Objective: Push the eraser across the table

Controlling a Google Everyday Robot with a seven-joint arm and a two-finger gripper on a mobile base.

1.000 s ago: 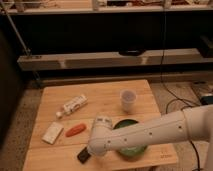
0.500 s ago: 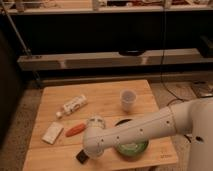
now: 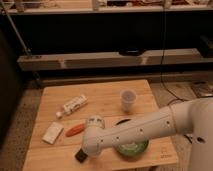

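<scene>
The black end of my gripper is near the front edge of the light wooden slatted table, left of centre. My white arm reaches in from the right, low over the table. My gripper is at the arm's end, pointing down and partly hidden under the wrist.
A white flat block and an orange carrot-like piece lie just behind my gripper on the left. A white bottle lies further back. A clear cup stands at the back right. A green bowl sits under my arm.
My arm has swung left and lower toward the table's front edge. The black end of my gripper has shifted slightly to the left with it.
</scene>
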